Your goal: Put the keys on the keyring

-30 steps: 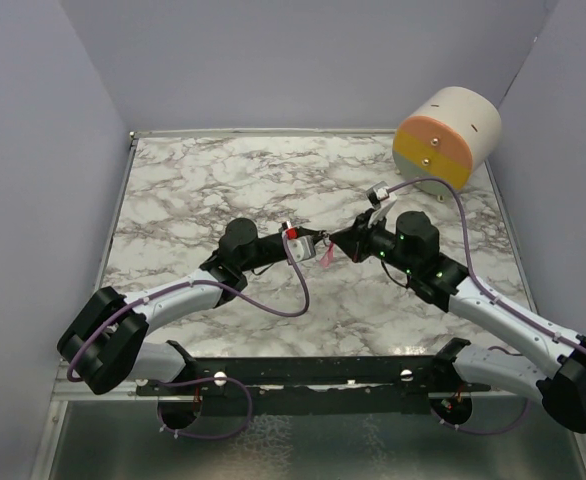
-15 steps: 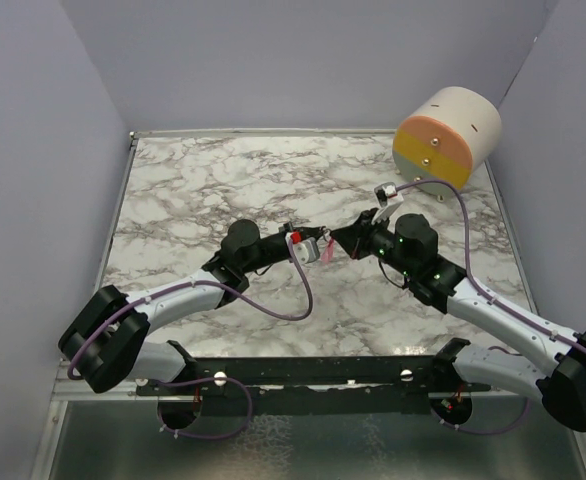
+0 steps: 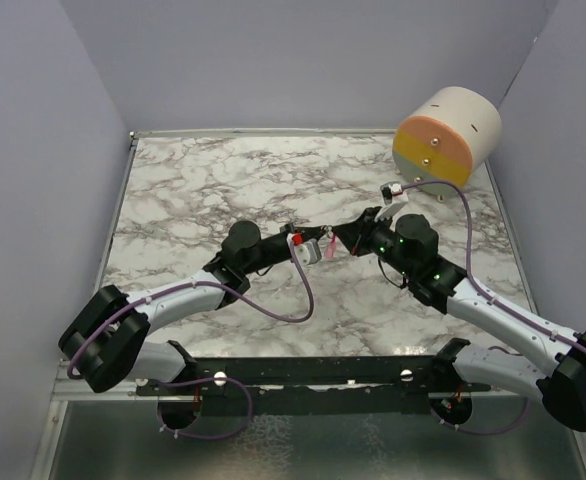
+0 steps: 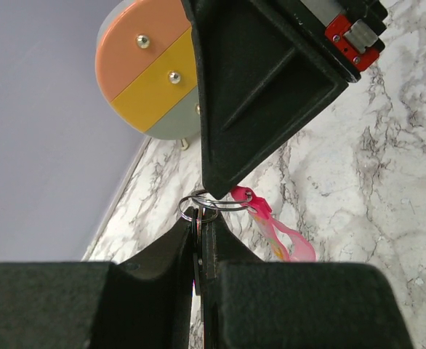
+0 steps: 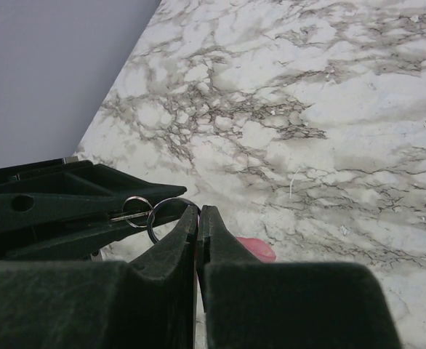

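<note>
Two grippers meet tip to tip above the marble table [image 3: 193, 190], nearer the arms than the round drum [image 3: 448, 135] and to its left. The left gripper [image 4: 199, 222] is pinched on the thin dark key [image 4: 196, 253], which is mostly hidden between its fingers. The right gripper [image 5: 198, 211] is closed on the metal ring of the keyring [image 4: 259, 211]. The pink strip hangs below the ring, partly hidden. Whether key and ring interlock is hard to make out.
</note>
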You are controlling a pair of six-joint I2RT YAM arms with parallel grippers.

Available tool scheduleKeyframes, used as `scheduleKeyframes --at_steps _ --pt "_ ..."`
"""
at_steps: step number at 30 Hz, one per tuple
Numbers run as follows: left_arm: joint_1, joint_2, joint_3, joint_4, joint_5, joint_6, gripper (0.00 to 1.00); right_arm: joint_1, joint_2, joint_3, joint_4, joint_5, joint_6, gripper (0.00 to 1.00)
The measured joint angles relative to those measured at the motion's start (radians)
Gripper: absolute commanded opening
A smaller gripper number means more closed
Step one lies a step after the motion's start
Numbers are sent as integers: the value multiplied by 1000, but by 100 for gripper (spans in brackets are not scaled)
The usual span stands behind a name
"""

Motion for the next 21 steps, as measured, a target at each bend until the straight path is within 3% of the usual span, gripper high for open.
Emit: scheduleKeyframes --at_steps 21 --pt "-52 20 -23 28 -16 0 0 -6 -11 -3 111 60 122 1"
